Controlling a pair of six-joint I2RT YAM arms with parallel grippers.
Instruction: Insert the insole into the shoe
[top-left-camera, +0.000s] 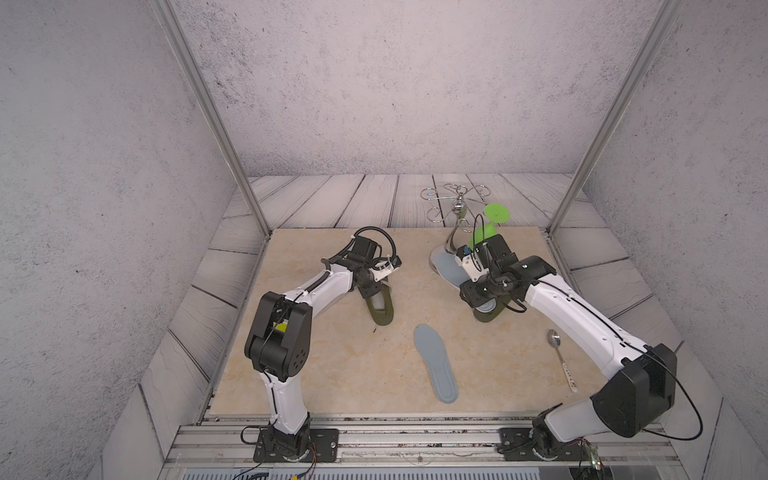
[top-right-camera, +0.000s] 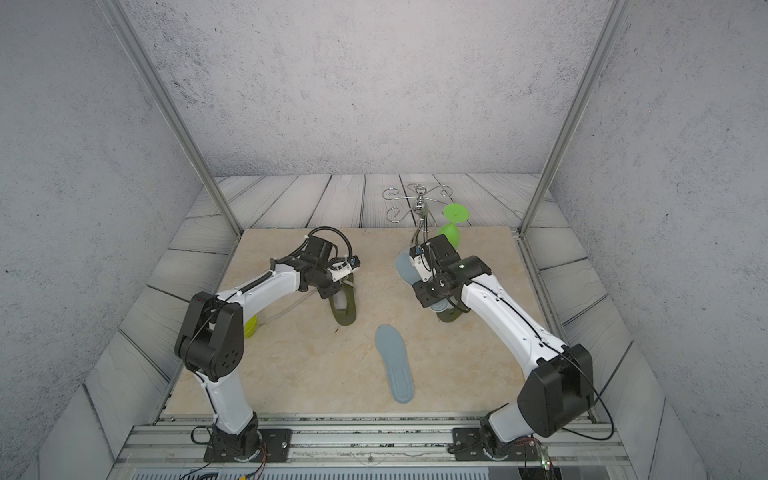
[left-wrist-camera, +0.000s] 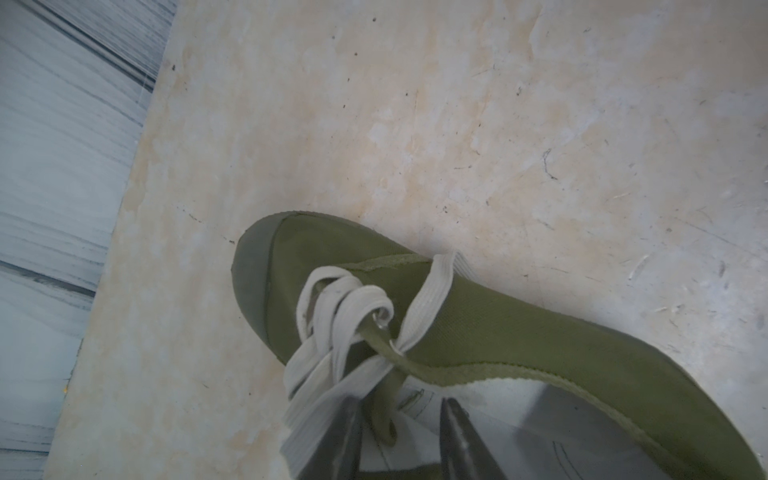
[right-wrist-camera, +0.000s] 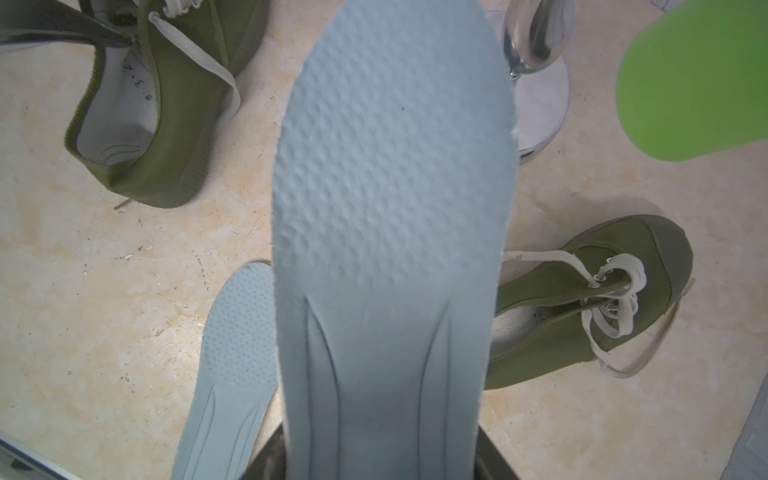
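Insole (right-wrist-camera: 390, 208) hangs heel-clamped in our right gripper (right-wrist-camera: 382, 457), toe beside the metal stand (right-wrist-camera: 540, 104). Our left gripper (left-wrist-camera: 401, 440), jaws parted on nothing, sits at the shoe (left-wrist-camera: 498, 324) well apart from that stand; we should feed toe-first, shallow.

Both arms are extended forward, wrists tipped down. The left gripper (left-wrist-camera: 400, 401) is held parted; the right gripper (right-wrist-camera: 380, 453) is clamped on an insole (right-wrist-camera: 390, 187).
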